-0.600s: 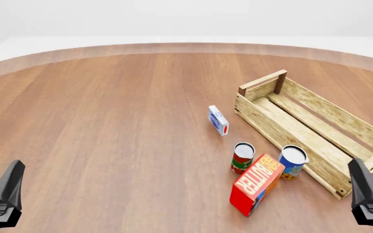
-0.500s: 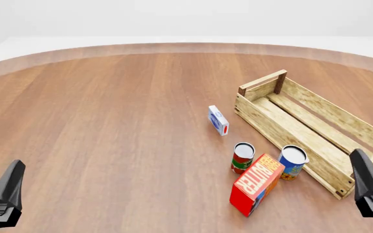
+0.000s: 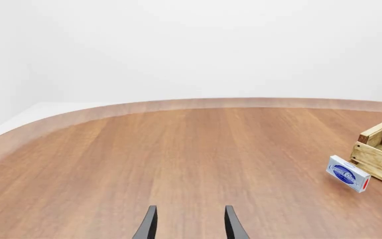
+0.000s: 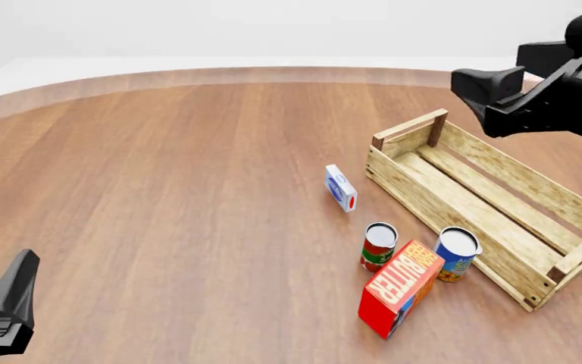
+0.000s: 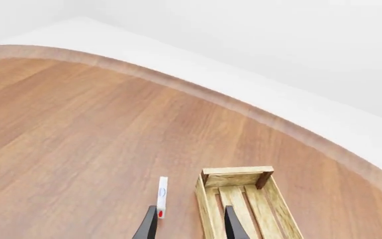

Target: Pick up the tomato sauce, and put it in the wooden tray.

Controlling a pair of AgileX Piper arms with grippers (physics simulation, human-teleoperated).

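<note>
The tomato sauce [image 4: 379, 246], a small red-labelled can with a silver top, stands upright on the table just left of the wooden tray [image 4: 442, 201]. That tray is a long slatted crate at the right and holds nothing. My right arm [image 4: 533, 91] hangs high above the tray's far end. Its wrist view shows my right gripper [image 5: 189, 228] open, looking down on the tray's [image 5: 236, 175] far corner, with the can out of that view. My left gripper [image 3: 191, 229] is open and low at the near left corner [image 4: 3, 311], far from the can.
A red-orange carton [image 4: 400, 288] leans right in front of the tomato sauce. A blue-and-yellow can [image 4: 458, 254] stands between the carton and the tray. A small blue-and-white box [image 4: 341, 188] stands on edge beyond the can, near the tray's far end.
My right arm has swung up from the near right edge to high over the tray's far end. The left arm and the objects have not moved.
</note>
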